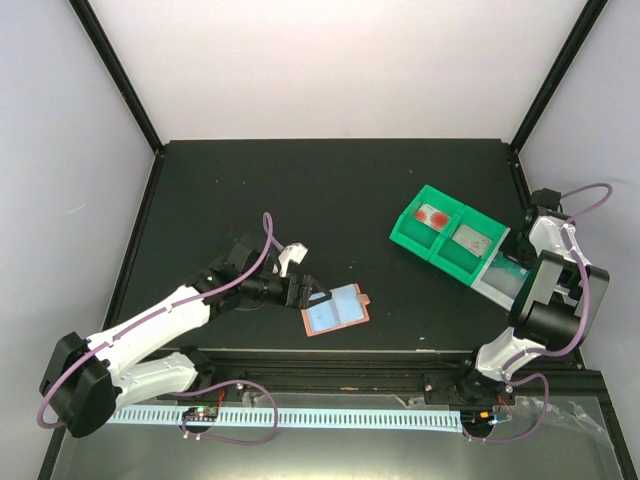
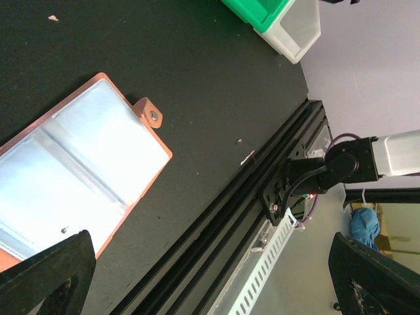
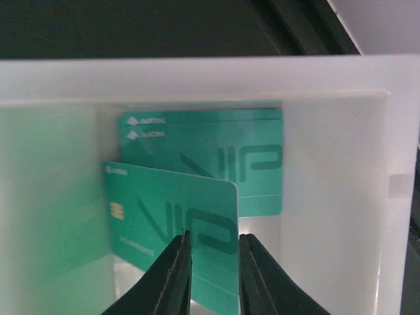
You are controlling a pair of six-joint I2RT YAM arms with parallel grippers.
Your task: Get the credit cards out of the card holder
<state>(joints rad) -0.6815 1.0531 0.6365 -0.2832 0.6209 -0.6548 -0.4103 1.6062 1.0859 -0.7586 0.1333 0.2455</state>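
Observation:
The card holder (image 1: 335,310) lies open near the front edge, light blue lining up, terracotta rim and small tab (image 2: 152,115) showing; its panels (image 2: 72,177) fill the lower left of the left wrist view. My left gripper (image 1: 306,282) hovers open at its left end, the fingers spread wide (image 2: 209,239). My right gripper (image 1: 513,270) reaches into the clear bin (image 3: 197,79). Its jaws (image 3: 215,236) stand slightly apart over a teal credit card (image 3: 164,210), which leans loose in the bin. Two more teal credit cards (image 3: 216,157) lie behind it.
Two green bins (image 1: 440,235) sit beside the clear bin (image 1: 497,283) at the right; one holds red items (image 1: 432,215). The table's black front rail (image 2: 262,190) and a white slotted strip (image 1: 300,415) run along the near edge.

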